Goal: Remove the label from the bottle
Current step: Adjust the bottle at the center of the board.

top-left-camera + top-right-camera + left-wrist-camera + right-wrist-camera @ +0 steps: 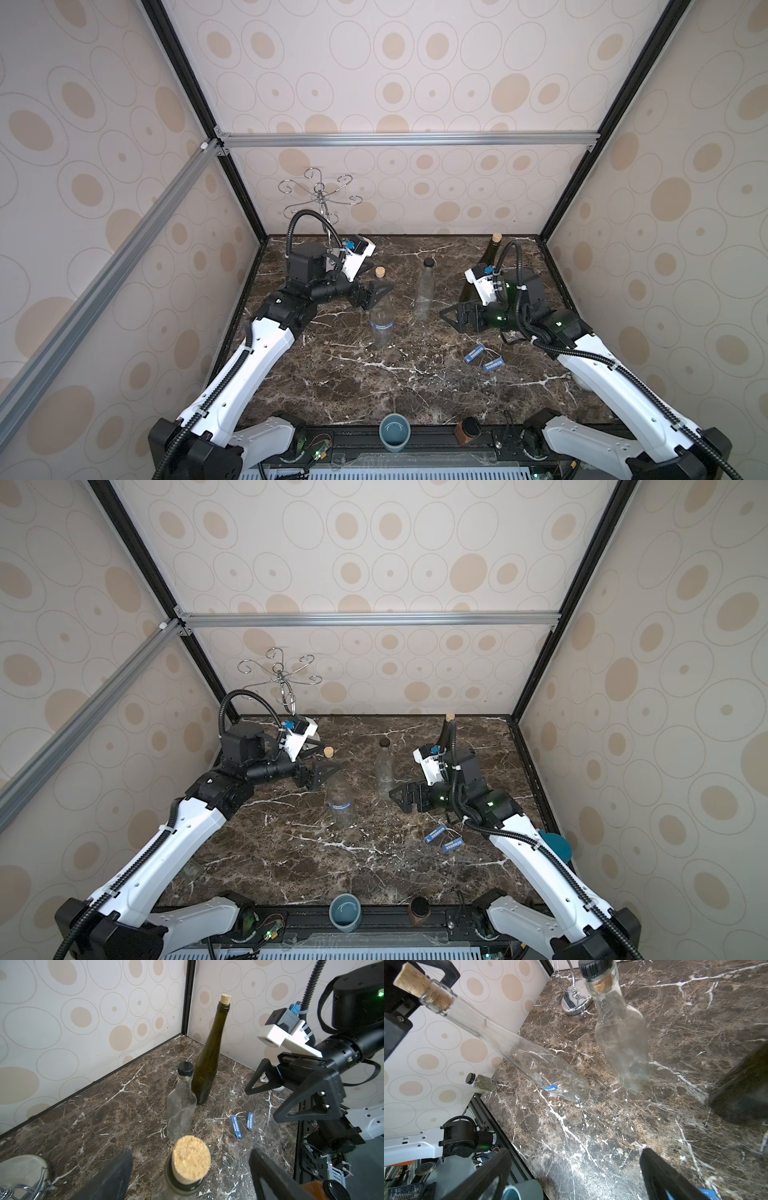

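The clear glass bottle with a cork stopper (381,322) stands upright on the dark marble table (332,386), with a blue label (382,327) stuck on its lower body. The left hand (190,1152) straddles the corked neck, released, its fingers (116,1172) clear of the glass on either side. The right hand (575,1153) hangs spread wide and empty near a black-capped clear bottle (424,295).
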Robot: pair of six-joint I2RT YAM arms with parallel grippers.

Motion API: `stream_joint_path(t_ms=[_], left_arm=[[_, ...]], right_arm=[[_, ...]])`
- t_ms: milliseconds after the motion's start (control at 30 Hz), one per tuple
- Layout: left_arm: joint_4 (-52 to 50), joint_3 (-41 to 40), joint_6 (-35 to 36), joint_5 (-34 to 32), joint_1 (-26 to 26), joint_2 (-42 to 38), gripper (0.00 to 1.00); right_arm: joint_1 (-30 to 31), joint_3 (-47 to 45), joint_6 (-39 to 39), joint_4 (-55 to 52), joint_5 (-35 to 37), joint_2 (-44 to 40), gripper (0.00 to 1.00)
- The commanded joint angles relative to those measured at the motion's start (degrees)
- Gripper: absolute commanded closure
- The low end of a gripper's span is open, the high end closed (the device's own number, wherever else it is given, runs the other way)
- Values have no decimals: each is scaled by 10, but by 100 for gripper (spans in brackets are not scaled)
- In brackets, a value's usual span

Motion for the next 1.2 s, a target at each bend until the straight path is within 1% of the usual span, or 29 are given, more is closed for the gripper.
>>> stream_joint_path(t_ms=[0,133,233,367,400,467,567,700,800,867,967,1167], left_arm=[[22,-3,17,29,7,10,14],[33,-5,20,30,10,19,20],[36,0,22,31,13,33,22],[53,2,17,41,15,44,28],[56,4,16,43,15,47,31],[60,5,16,41,16,49,42],[64,5,17,41,16,52,51],[66,8,15,39,16,51,69],[69,10,13,25,16,47,81],[65,15,12,8,16,44,84],[51,31,6,-23,15,38,86],[44,59,-37,-76,10,15,89]], right_arm=[[-4,-6,-1,1,-8,-4,0],[-7,-6,-2,3,-12,2,0],[-8,-4,-2,5,-15,7,0],[-8,-4,-2,8,-18,10,0],[-8,-4,-1,8,-18,11,0],[-8,-4,-1,8,-18,12,1],[-8,-3,-1,8,-18,16,1],[-8,8,-8,-3,-20,27,3],[-8,17,-10,-7,-24,38,4],[-7,21,-9,-5,-26,44,4],[3,28,-9,0,-15,48,4],[42,48,-14,12,9,65,5]])
